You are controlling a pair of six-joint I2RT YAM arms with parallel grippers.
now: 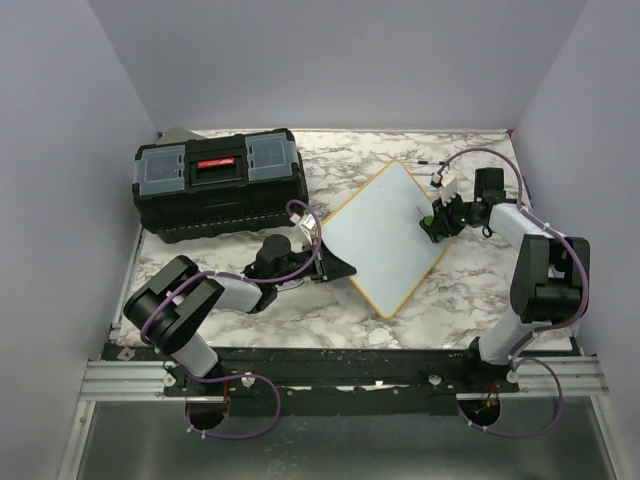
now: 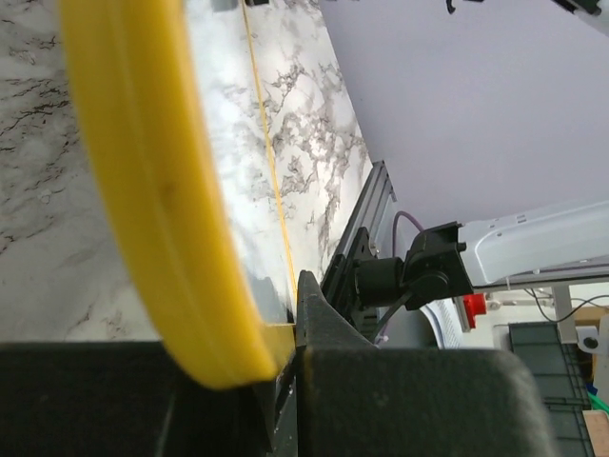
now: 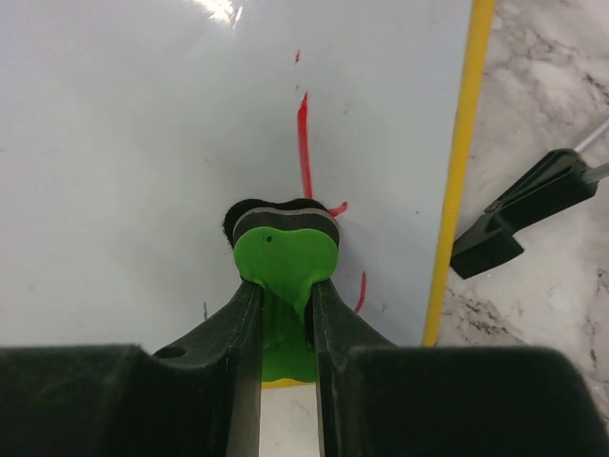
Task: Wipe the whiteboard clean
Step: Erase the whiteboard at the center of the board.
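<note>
Toolbox (image 1: 218, 183) sits near whiteboard (image 1: 375, 240), which left claw (image 1: 337, 263) pinches; right claw (image 1: 435, 228) pinches eraser (image 3: 284, 249).

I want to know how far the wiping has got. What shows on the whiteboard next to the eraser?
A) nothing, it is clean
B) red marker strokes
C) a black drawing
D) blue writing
B: in the right wrist view, red marker strokes mark the whiteboard just past the green eraser clamped in the right gripper.
</note>
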